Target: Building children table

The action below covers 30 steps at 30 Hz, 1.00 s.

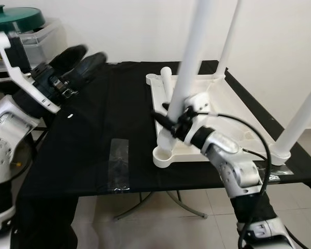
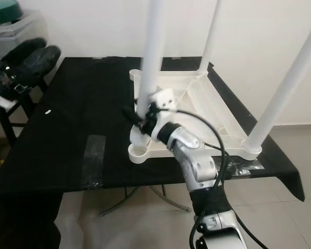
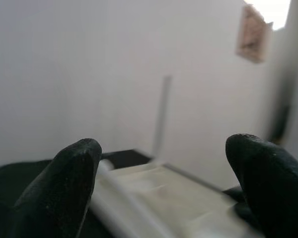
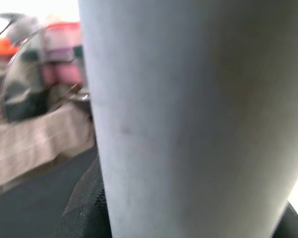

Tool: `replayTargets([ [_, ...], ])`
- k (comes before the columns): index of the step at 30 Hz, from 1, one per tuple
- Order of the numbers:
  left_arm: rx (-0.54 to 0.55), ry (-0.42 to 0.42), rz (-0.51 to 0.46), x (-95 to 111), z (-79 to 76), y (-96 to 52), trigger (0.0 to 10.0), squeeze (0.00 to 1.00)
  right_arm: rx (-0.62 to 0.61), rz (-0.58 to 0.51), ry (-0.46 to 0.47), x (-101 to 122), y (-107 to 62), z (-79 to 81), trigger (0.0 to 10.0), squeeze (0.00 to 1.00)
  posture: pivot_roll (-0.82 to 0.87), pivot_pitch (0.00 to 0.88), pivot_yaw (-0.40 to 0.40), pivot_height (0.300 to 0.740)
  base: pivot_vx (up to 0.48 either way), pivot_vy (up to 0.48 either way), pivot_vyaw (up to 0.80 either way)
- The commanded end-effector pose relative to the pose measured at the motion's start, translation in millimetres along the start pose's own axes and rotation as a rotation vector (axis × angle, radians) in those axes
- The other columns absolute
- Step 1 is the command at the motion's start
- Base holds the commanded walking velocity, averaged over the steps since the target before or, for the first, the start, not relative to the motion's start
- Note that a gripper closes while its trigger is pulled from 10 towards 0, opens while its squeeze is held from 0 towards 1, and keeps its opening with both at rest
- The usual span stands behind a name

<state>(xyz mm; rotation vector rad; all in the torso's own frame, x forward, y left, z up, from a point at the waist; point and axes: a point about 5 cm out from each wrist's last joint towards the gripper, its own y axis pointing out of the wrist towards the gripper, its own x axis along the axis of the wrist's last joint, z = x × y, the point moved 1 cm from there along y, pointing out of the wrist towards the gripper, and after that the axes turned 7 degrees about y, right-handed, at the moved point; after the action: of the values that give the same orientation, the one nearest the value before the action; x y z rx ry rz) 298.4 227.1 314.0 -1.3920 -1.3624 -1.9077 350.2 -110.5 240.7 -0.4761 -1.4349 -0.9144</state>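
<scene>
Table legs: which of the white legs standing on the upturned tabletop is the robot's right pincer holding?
The leg at the near-left corner socket, closest to the robot; the right pincer grips it low down, the other upright legs stand untouched.

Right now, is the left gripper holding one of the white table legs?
No, the left gripper hovers open above the black cloth, apart from the white table legs; its fingers hold nothing.
</scene>
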Motion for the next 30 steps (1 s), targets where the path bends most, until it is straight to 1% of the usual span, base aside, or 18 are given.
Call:
replayTargets([
  [1,0.111,0.018,0.051,-16,8.5,-6.8,10.0,0.0,-0.014,-0.054,0.015,10,-0.8,-2.5,10.0,0.0,-0.02,0.048,-0.032,0.74,0.0,0.0,0.0],
  [2,0.179,0.023,0.135,-38,7.1,-15.3,10.0,0.0,-0.009,-0.065,0.007,13,-2.4,-2.2,10.0,0.0,-0.02,0.05,-0.033,0.74,0.0,0.0,0.0],
  [3,0.193,0.04,0.199,-58,-1.7,-22.9,10.0,0.0,0.0,-0.057,-0.021,13,-3.7,-0.7,10.0,0.0,-0.02,0.056,-0.036,0.74,0.0,0.0,0.0],
  [4,0.176,0.033,0.264,-77,-18.0,-29.6,10.0,0.0,0.022,-0.036,-0.029,10,-5.2,2.0,10.0,0.0,-0.03,0.061,-0.04,0.74,0.0,0.0,0.0],
  [6,0.176,0.033,0.264,-77,-18.0,-29.6,10.0,0.0,0.022,-0.036,-0.029,10,-5.2,2.0,10.0,0.0,-0.03,0.061,-0.04,0.74,0.0,0.0,0.0],
  [8,0.119,-0.015,0.356,-108,-55.4,-40.3,10.0,0.0,0.102,0.047,-0.098,-2,-9.9,9.3,10.0,0.0,-0.03,0.084,-0.044,0.74,0.0,0.0,0.0],
  [9,0.119,-0.015,0.356,-108,-55.4,-40.3,10.0,0.0,0.102,0.047,-0.098,-2,-9.9,9.3,10.0,0.0,-0.03,0.084,-0.044,0.74,0.0,0.0,0.0],
  [11,0.082,-0.025,0.408,-123,-83.0,-46.4,10.0,0.0,0.171,0.096,-0.139,-7,-13.0,12.5,10.0,0.0,-0.03,0.115,-0.045,0.74,0.0,0.0,0.0],
  [12,0.082,-0.025,0.408,-123,-83.0,-46.4,10.0,0.0,0.171,0.096,-0.139,-7,-13.0,12.5,10.0,0.0,-0.03,0.115,-0.045,0.74,0.0,0.0,0.0],
  [14,0.087,0.018,0.447,-133,-98.4,-52.4,10.0,0.0,0.247,0.13,-0.157,-9,-12.3,10.2,10.0,0.0,-0.03,0.142,-0.044,0.74,0.0,0.0,0.0],
  [16,0.087,0.018,0.447,-133,-98.4,-52.4,10.0,0.0,0.247,0.13,-0.157,-9,-12.3,10.2,10.0,0.0,-0.03,0.142,-0.044,0.74,0.0,0.0,0.0],
  [18,0.129,0.065,0.453,-133,-101.9,-55.8,10.0,0.0,0.352,0.133,-0.175,-2,-9.3,5.9,10.0,0.0,-0.02,0.191,-0.053,0.74,0.0,0.0,0.0],
  [19,0.129,0.065,0.453,-133,-101.9,-55.8,10.0,0.0,0.352,0.133,-0.175,-2,-9.3,5.9,10.0,0.0,-0.02,0.191,-0.053,0.74,0.0,0.0,0.0],
  [23,0.163,0.124,0.443,-125,-100.6,-60.8,10.0,0.0,0.436,0.039,-0.102,24,-0.3,6.2,10.0,0.0,0.0,0.237,-0.064,0.74,0.0,0.0,0.0],
  [25,0.172,0.112,0.446,-123,-100.8,-63.6,10.0,0.0,0.446,0.026,-0.091,29,1.7,8.5,10.0,0.0,0.01,0.254,-0.067,0.74,0.0,0.0,0.0],
  [27,0.184,0.098,0.451,-121,-101.3,-66.3,10.0,0.0,0.446,0.025,-0.087,30,5.0,13.0,10.0,0.0,0.01,0.259,-0.068,0.74,0.0,0.0,0.0],
  [29,0.22,0.067,0.453,-119,-102.0,-72.8,10.0,0.0,0.447,0.034,-0.065,24,5.5,29.9,10.0,0.0,0.01,0.264,-0.064,0.74,0.0,-0.403,0.0],
  [30,0.22,0.067,0.453,-119,-102.0,-72.8,10.0,0.0,0.447,0.034,-0.065,24,5.5,29.9,10.0,0.0,0.01,0.264,-0.064,0.74,0.0,-0.469,0.0],
])
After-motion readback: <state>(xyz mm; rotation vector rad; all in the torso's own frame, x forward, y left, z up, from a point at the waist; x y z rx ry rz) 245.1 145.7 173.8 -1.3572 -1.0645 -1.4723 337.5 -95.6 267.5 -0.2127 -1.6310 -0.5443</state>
